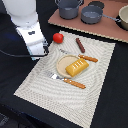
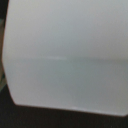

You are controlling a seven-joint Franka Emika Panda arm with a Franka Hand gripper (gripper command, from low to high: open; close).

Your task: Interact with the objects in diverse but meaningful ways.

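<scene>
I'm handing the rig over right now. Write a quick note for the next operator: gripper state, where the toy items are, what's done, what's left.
Gripper: low over the placemat's far corner, beside the tomato; fingers hidden, and the wrist view is filled by a pale surface, so open or shut is unclear.
Bread block: lying on the plate, between knife and fork.
Sausage: on the mat beyond the plate.
Blue cup: not seen in the exterior view.
Done: bread appears plated. Left: tomato, sausage untouched.

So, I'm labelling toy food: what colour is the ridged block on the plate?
Yellow. The ridged block shows best in the exterior view.
</scene>
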